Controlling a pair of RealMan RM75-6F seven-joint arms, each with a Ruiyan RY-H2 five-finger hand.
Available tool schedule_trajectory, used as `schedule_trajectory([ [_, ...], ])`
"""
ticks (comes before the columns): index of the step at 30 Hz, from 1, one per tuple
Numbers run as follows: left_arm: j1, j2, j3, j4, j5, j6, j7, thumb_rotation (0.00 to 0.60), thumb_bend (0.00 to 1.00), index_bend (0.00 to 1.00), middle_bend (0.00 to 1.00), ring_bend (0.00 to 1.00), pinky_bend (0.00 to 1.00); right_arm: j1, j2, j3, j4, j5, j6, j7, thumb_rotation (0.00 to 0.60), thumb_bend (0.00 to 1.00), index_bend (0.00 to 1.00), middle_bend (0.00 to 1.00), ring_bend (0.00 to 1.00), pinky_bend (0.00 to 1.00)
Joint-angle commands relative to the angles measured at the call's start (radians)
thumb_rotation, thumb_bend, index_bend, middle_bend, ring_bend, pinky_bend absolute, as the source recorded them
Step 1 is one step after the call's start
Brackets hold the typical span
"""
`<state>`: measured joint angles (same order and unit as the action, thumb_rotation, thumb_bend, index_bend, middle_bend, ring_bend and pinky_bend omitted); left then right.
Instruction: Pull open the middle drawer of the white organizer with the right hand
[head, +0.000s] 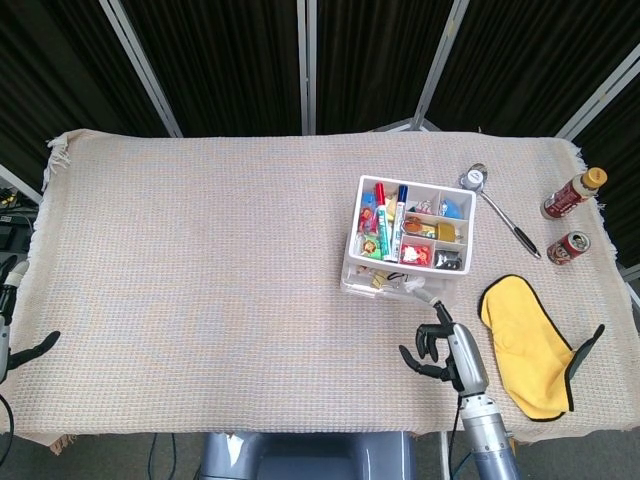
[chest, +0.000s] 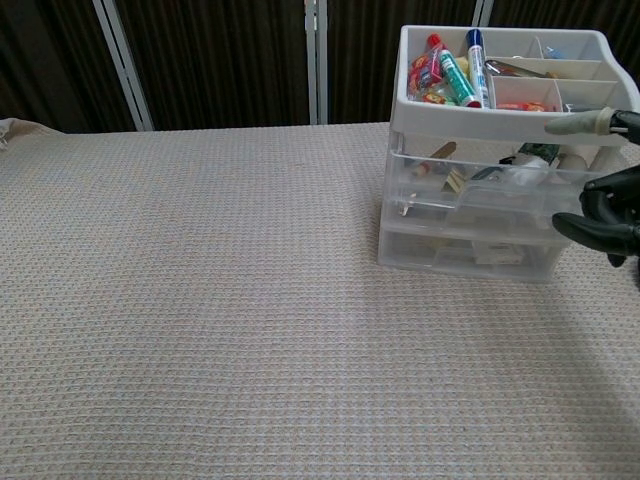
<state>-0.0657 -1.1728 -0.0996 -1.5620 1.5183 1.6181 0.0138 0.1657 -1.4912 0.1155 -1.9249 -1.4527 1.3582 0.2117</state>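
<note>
The white plastic organizer with clear drawers (head: 405, 255) was seen right of centre in the head view and at the upper right of the chest view, set square to the robot so that its drawer fronts faced the near table edge. The middle clear drawer (chest: 478, 186), filled with small oddments, appeared about flush with the bottom drawer, which suggested that the pull had not yet been made, though how far it stood out could not be judged exactly. The open top tray was packed with markers lying down and small items, which would be a reason for the pull to be kept level and gentle.

The right hand (head: 440, 348) was found just in front of the organizer, toward the lower right of the head view, with its fingers curled loosely and nothing grasped between them; one pale-tipped finger (chest: 578, 124) was extended level with the tray's rim at the right edge of the chest view. No contact with the drawer could be made out.

The left hand (head: 12, 330) was barely visible at the far left edge, open and holding nothing.
</note>
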Motion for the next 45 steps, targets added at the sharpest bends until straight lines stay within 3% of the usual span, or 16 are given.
schedule_trajectory([
  [1,0.000,0.001,0.000,0.000,-0.001,-0.002,-0.002,0.600,0.04,0.00,0.00,0.00,0.00,0.025,0.041,0.023,-0.026,0.081,-0.039,-0.143,0.600,0.22,0.23,0.77,0.82,0.65],
  [6,-0.001,0.002,0.001,-0.001,0.000,-0.003,0.000,0.600,0.04,0.00,0.00,0.00,0.00,0.039,0.031,0.051,-0.016,0.139,-0.023,-0.263,0.600,0.22,0.26,0.77,0.82,0.65],
  [17,-0.001,0.002,0.002,-0.004,0.001,-0.004,0.002,0.600,0.04,0.00,0.00,0.00,0.00,0.058,0.019,0.074,0.001,0.185,-0.016,-0.337,0.600,0.22,0.30,0.77,0.82,0.65],
  [22,-0.001,0.003,0.001,-0.004,-0.001,-0.006,-0.001,0.600,0.04,0.00,0.00,0.00,0.00,0.065,0.013,0.078,0.003,0.203,-0.015,-0.353,0.600,0.23,0.41,0.77,0.82,0.65],
  [29,-0.001,0.004,0.003,-0.005,0.001,-0.007,-0.002,0.600,0.04,0.00,0.00,0.00,0.00,0.058,0.006,0.064,-0.001,0.173,0.007,-0.346,0.600,0.28,0.54,0.78,0.82,0.65],
  [45,-0.001,0.005,0.005,-0.007,0.005,-0.006,0.001,0.600,0.04,0.00,0.00,0.00,0.00,0.006,0.027,-0.033,-0.004,0.048,0.060,-0.283,0.600,0.27,0.55,0.78,0.82,0.65],
])
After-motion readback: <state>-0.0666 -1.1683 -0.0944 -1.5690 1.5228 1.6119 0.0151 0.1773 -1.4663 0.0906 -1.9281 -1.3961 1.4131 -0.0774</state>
